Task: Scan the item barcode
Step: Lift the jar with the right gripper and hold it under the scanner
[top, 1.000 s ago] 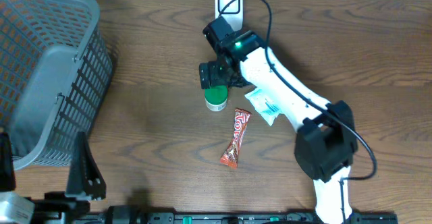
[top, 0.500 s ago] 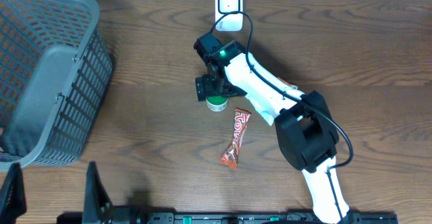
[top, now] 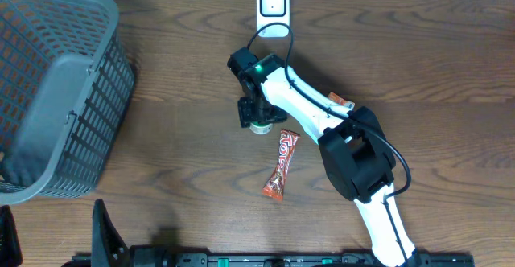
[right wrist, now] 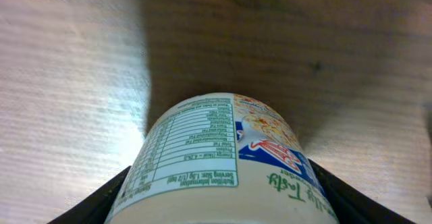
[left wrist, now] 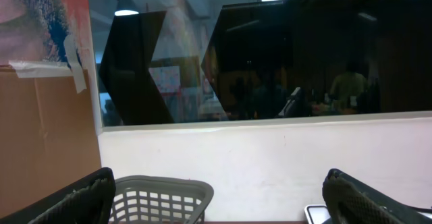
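Starting at the left, a grey slatted plastic basket sits on the brown wooden table, just ahead of the left gripper, whose jaws stand wide apart with nothing between them. Farther right, the right gripper hangs straight over a white cylindrical tub with a printed label. The tub lies right between the gripper's black fingers, which hug both its sides, though whether they squeeze it I cannot tell. Beyond this gripper, at the table's far edge, stands a small white boxy scanner. On the gripper's near side, slightly right, lies a red foil candy bar.
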{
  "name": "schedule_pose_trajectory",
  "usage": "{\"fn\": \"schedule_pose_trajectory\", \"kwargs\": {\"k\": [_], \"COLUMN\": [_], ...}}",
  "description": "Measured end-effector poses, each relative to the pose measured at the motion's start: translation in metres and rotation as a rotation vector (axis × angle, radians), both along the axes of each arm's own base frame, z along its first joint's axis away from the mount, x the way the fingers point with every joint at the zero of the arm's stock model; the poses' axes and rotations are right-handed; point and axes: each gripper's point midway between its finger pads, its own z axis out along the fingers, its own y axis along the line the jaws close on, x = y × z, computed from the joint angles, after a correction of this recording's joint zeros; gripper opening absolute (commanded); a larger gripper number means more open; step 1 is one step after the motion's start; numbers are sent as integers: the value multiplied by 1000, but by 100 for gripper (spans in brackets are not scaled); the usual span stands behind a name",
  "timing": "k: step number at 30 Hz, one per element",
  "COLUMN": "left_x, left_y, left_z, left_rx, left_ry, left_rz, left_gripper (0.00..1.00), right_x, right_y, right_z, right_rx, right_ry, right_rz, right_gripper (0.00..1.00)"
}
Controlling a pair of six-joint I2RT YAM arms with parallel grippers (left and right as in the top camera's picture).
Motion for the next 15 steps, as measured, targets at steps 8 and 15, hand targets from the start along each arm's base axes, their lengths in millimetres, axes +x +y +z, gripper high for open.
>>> {"fn": "schedule_pose_trajectory", "kwargs": {"k": [8, 15], "left_x": [6, 12], "left_y": [0, 0], "left_z": [-17, -43], "left_rx": [-1, -3], "left_ry": [71, 180], "left_rz": [0, 0], "left_gripper": [98, 98], "right_x": [-24, -35], "right_y": [-18, -26], "right_z": [31, 80], "right_rx": [-70, -44], "right_ry": [129, 217], "right_rz": [-15, -29], "right_gripper": [60, 56]}}
